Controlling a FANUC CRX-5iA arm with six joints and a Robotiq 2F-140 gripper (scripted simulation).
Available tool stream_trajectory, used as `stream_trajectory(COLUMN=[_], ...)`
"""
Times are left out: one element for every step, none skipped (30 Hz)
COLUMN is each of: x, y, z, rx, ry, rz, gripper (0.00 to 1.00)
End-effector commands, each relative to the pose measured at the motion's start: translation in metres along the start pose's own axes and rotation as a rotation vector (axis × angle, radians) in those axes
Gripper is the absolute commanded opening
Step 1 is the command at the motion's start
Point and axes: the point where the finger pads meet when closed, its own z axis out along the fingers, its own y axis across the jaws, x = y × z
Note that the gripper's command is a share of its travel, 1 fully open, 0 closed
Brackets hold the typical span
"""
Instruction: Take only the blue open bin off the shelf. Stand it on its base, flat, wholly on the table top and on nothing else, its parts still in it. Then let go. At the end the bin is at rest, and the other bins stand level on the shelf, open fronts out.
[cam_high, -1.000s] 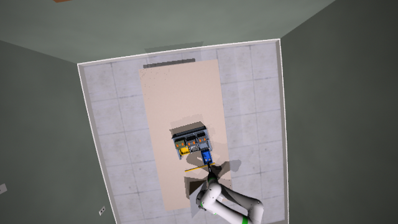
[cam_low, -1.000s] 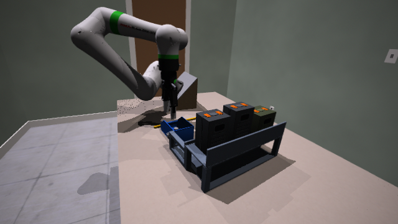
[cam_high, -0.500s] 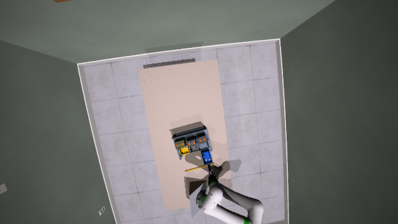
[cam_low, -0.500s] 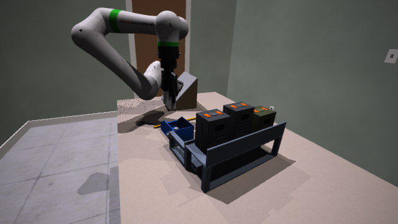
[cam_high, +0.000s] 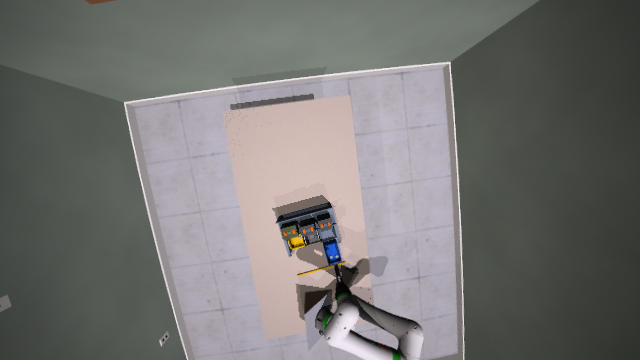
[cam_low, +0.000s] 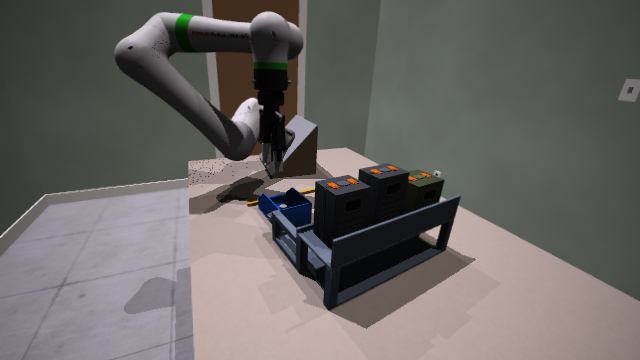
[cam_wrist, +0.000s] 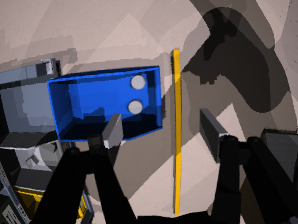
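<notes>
walls: grey-green (cam_low: 475, 75), all around | floor: pale grey tiles (cam_low: 90, 260), lower left of exterior view | table: long, beige (cam_high: 295, 150), centre of top view | door: brown (cam_low: 235, 60), upper centre | wall plate: white (cam_low: 629, 90), upper right | light: soft, overlapping shadows on table

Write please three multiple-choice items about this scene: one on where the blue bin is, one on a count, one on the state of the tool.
1. Where is the blue bin?
A. at one end of the shelf, by the yellow strip
B. in the middle of the shelf
C. on the floor

2. How many round pale parts show inside the blue bin?
A. none
B. two
C. five

3. What is the state of the tool?
A. shut on the bin
B. shut on the yellow strip
C. open, holding nothing

Answers: 1 A, the top view shows it at the shelf's end nearest the arm; 2 B, the wrist view shows two discs; 3 C, the fingers stand apart above the bin's end wall.
</notes>
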Motion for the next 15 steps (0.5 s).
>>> stream_trajectory(x=[-0.0001,-0.0001,-0.0001,-0.0001,-0.0001,-0.0001,-0.0001,-0.0001,-0.0001,-0.0001,-0.0001,-0.0001,-0.0001,-0.0001,-0.0001], y=[-0.0001,-0.0001,-0.0001,-0.0001,-0.0001,-0.0001,-0.0001,-0.0001,-0.0001,-0.0001,-0.0001,-0.0001,-0.0001,-0.0001,-0.0001], z=[-0.0002,-0.0002,0.0015,0.0033,0.005,0.0068,0.0085,0.0085,0.0085,0.0085,0.0085,0.0085,0.0085,0.0085,0.0085], rx=[0.0,0.0,0.0,0.0,0.0,0.0,0.0,0.0,0.0,0.0,0.0,0.0,0.0,0.0,0.0], ry=[0.0,0.0,0.0,0.0,0.0,0.0,0.0,0.0,0.0,0.0,0.0,0.0,0.0,0.0,0.0], rz=[0.0,0.0,0.0,0.0,0.0,0.0,0.0,0.0,0.0,0.0,0.0,0.0,0.0,0.0,0.0], gripper=[0.57,0.57,0.57,0.57,0.57,0.57,0.57,0.57,0.57,0.57,0.57,0.57,0.57,0.57,0.57])
